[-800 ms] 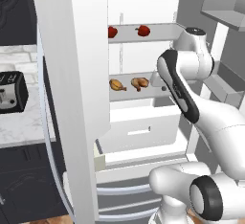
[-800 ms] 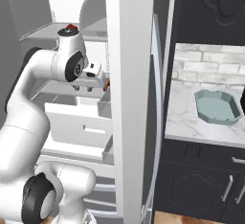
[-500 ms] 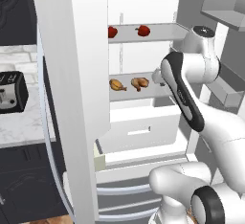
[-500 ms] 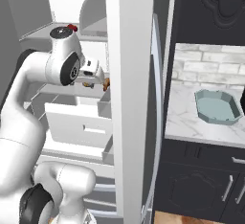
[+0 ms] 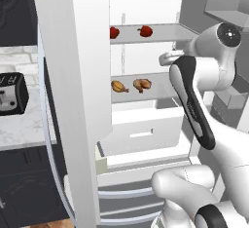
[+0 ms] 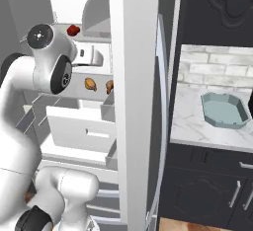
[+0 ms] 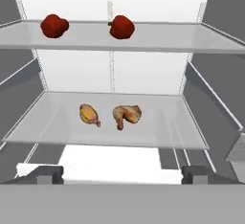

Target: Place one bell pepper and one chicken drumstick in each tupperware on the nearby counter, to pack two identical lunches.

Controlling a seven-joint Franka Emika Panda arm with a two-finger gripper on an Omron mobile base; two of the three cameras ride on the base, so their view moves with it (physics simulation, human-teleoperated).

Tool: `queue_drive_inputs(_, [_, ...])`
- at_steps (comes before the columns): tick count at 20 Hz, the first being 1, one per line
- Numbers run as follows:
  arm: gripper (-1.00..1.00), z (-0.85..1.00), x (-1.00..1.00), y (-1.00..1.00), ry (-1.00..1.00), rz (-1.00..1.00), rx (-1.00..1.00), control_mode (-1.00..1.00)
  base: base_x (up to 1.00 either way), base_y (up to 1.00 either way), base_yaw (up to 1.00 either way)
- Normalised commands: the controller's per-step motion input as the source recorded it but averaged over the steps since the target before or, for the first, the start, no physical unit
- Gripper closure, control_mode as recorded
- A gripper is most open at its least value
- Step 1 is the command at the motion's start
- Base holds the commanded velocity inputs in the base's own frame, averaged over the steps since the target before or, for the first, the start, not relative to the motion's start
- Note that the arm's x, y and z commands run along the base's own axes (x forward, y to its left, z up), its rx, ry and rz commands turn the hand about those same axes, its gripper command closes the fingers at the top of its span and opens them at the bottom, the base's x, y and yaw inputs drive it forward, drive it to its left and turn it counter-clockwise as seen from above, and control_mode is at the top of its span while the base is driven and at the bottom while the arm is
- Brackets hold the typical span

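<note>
Two red bell peppers (image 7: 54, 26) (image 7: 121, 27) sit on the upper fridge shelf, also in the left base view (image 5: 144, 30). On the shelf below lie two golden-brown chicken drumsticks (image 7: 89, 114) (image 7: 127, 115), side by side (image 5: 119, 86) (image 5: 142, 84). My gripper (image 7: 122, 175) is open and holds nothing. It hovers in front of the fridge, between the two shelves' heights, short of the food. The pale teal tupperware (image 6: 225, 110) rests on the marble counter (image 6: 192, 129) to the right of the fridge.
The open fridge door (image 5: 73, 90) stands between the shelves and the left counter with a black toaster (image 5: 10, 93). A white drawer (image 5: 141, 124) juts out under the drumstick shelf. Grey door bins (image 5: 233, 100) line the right side.
The hand has risen from the drumstick shelf's level toward the pepper shelf, and the arm's elbow has drawn back. The food has not moved.
</note>
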Motion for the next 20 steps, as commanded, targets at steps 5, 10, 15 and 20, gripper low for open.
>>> queue_drive_inputs(5, [-1.0,0.85,0.4,0.05,-0.13,-0.08,0.02,-1.0,0.0,0.0,0.0])
queue_drive_inputs(10, [-1.0,0.17,0.83,0.0,0.0,-0.11,0.1,-1.0,0.0,0.0,0.0])
queue_drive_inputs(15, [-1.0,0.0,0.73,0.06,0.0,-0.02,0.1,-1.0,0.0,0.0,0.0])
queue_drive_inputs(20, [-1.0,-0.01,0.77,0.05,0.01,0.0,0.03,-1.0,0.0,0.0,0.0])
